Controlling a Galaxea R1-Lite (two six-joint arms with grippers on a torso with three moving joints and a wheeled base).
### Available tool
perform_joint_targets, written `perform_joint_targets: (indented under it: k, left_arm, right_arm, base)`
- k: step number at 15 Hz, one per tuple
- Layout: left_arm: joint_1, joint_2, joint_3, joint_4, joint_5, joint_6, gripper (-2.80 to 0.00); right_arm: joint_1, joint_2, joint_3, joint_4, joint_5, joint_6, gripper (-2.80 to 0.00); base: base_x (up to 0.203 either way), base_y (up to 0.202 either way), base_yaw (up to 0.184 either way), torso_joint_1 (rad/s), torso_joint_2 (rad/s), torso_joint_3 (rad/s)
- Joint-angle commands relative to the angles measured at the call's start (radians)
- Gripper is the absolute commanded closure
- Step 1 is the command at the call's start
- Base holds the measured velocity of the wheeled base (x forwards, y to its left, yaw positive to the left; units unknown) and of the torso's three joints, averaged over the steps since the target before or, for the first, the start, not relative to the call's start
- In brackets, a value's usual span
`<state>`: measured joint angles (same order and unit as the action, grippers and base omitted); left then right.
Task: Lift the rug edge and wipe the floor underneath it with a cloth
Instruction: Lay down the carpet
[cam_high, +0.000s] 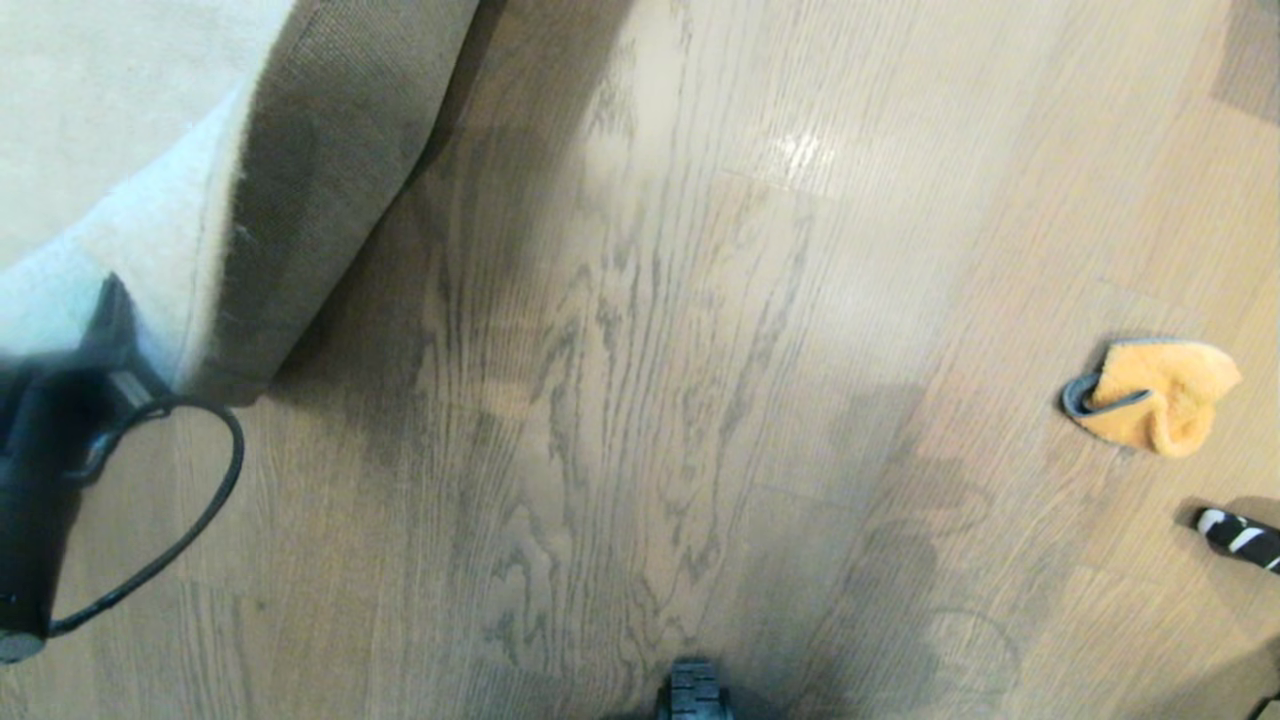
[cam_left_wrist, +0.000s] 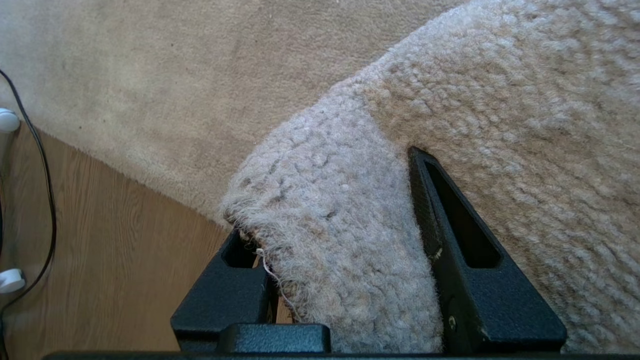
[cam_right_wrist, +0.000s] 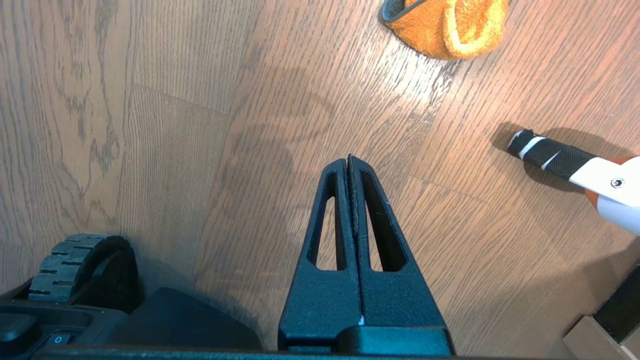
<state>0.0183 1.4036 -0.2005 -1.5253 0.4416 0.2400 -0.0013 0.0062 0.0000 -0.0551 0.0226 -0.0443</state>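
Note:
My left gripper (cam_high: 105, 320) is shut on the rug's edge and holds it up off the floor (cam_high: 640, 350) at the left. The raised rug (cam_high: 100, 120) shows its tan-brown woven backing (cam_high: 330, 170) towards the bare planks. In the left wrist view the pale grey pile (cam_left_wrist: 340, 240) fills the gap between the fingers of the left gripper (cam_left_wrist: 325, 195). The orange-yellow cloth (cam_high: 1160, 395) lies crumpled on the floor at the right, held by nothing. My right gripper (cam_right_wrist: 348, 161) is shut and empty above the planks, a short way from the cloth (cam_right_wrist: 450, 27).
A black-and-white striped handle (cam_high: 1240, 535) with a white and orange body (cam_right_wrist: 610, 185) lies on the floor near the cloth. The base's wheel (cam_high: 693, 690) shows at the near edge. A black cable (cam_high: 200, 500) loops from the left arm. Flat rug (cam_left_wrist: 150, 75) lies beyond the fold.

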Motion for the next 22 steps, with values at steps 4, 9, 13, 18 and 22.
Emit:
perform_joint_targets:
  k: [4,9,13,18,22]
  left_arm:
    - [0.002,-0.003,0.02,-0.045,0.005,0.002,0.0]
    - [0.003,0.0,0.04,-0.045,0.005,0.002,0.0]
    - [0.002,-0.021,0.1,-0.045,0.006,-0.011,0.0]
    - [0.003,-0.046,0.137,-0.045,0.011,-0.042,0.0]
    - [0.003,-0.046,0.14,-0.045,0.011,-0.05,0.0]
  right_arm:
    - [0.0,-0.005,0.0,-0.002,0.0,-0.002,0.0]
    - [0.0,-0.005,0.0,-0.002,0.0,0.0,0.0]
    - [0.0,-0.005,0.0,-0.002,0.0,-0.002,0.0]
    - [0.0,-0.005,0.0,-0.002,0.0,0.0,0.0]
    - [0.0,-0.005,0.0,-0.003,0.0,0.0,0.0]
  base:
    - [0.0,0.0,0.0,0.0,0.0,0.0]
    - [0.0,0.0,0.0,0.0,0.0,0.0]
    - [0.0,0.0,0.0,0.0,0.0,0.0]
    - [0.0,0.0,0.0,0.0,0.0,0.0]
    - [0.0,0.0,0.0,0.0,0.0,0.0]
